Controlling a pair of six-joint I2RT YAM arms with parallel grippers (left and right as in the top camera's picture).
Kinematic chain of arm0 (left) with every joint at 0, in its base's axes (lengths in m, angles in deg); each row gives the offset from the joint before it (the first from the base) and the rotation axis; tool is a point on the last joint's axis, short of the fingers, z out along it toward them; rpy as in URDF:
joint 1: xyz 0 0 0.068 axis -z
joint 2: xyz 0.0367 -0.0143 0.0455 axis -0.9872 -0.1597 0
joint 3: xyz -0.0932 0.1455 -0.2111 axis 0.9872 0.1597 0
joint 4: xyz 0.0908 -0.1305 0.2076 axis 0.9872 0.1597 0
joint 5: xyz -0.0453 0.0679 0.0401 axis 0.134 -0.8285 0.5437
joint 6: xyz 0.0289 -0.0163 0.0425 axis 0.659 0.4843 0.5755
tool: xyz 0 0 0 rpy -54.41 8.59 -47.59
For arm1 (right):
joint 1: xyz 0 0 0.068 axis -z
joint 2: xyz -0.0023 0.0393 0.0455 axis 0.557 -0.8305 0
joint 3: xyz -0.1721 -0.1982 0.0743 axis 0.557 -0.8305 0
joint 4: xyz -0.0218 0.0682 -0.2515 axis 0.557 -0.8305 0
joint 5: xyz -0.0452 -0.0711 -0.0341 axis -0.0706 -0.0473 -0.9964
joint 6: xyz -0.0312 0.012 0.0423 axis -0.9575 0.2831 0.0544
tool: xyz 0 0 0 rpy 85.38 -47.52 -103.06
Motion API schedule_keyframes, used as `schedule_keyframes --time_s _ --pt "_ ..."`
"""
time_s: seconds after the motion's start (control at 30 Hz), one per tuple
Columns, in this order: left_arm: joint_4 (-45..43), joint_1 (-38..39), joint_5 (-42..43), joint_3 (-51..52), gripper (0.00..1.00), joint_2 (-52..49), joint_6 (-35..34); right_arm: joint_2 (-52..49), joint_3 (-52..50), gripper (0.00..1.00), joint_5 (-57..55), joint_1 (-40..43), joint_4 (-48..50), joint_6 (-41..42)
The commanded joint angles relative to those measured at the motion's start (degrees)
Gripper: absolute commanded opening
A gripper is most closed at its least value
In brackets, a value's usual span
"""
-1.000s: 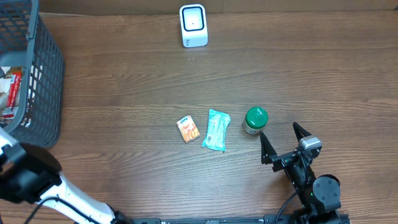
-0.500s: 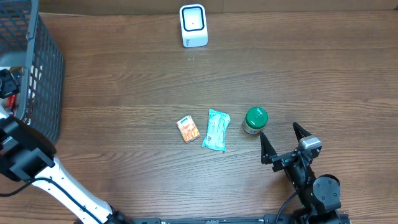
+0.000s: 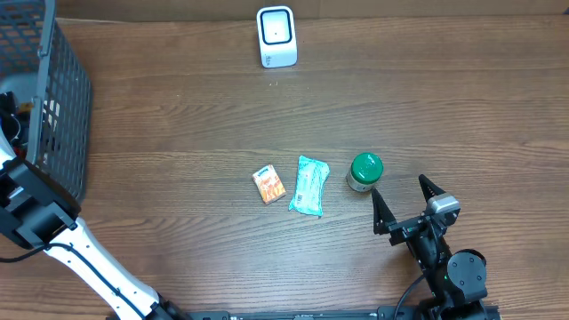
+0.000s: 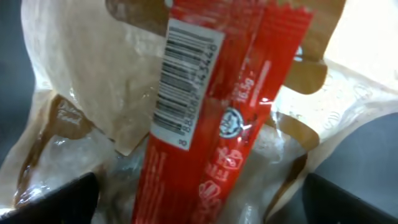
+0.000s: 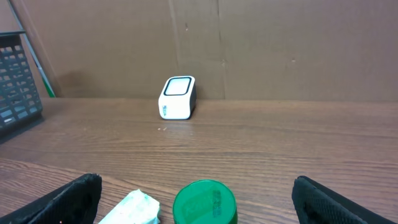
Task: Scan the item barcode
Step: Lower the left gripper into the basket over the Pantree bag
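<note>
Filling the left wrist view is a red stick packet (image 4: 217, 124) with a white barcode label (image 4: 186, 81). It lies on a crumpled clear-and-brown bag (image 4: 81, 81) inside the basket. My left gripper (image 4: 199, 202) is open, with one dark fingertip at each lower corner. The red packet sits between them with space on both sides. From overhead, the left arm (image 3: 36, 222) reaches into the grey basket (image 3: 62, 98). The white scanner (image 3: 276, 36) stands at the table's far edge. My right gripper (image 3: 398, 187) is open just short of a green-lidded jar (image 3: 364, 171).
A teal packet (image 3: 309, 187) and a small orange packet (image 3: 268, 185) lie mid-table, left of the jar. The right wrist view shows the scanner (image 5: 178, 98) far ahead, the green lid (image 5: 204, 202) and the teal packet (image 5: 134, 208) close by. The basket wall rises beside the left arm.
The left arm has moved lower and its gripper now reaches down into the basket. The right arm and the table items have not moved.
</note>
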Motion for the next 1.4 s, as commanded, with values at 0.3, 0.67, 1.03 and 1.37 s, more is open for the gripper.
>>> schedule_keyframes --time_s 0.3,0.67,1.03,1.37 --pt "0.79 0.07 -0.79 0.44 0.12 -2.82 0.11 0.68 -0.61 1.00 0.04 0.15 0.15 0.24" --pt "-3.85 2.67 -0.28 0.39 0.04 15.54 -4.90 0.68 -0.61 1.00 0.04 0.15 0.15 0.22" --pt "-3.93 5.03 0.02 0.39 0.04 36.20 -16.81 0.68 -0.61 1.00 0.04 0.17 0.15 0.24" --pt "4.09 6.08 5.97 0.39 0.04 40.63 -22.01 0.68 -0.61 1.00 0.04 0.15 0.15 0.24"
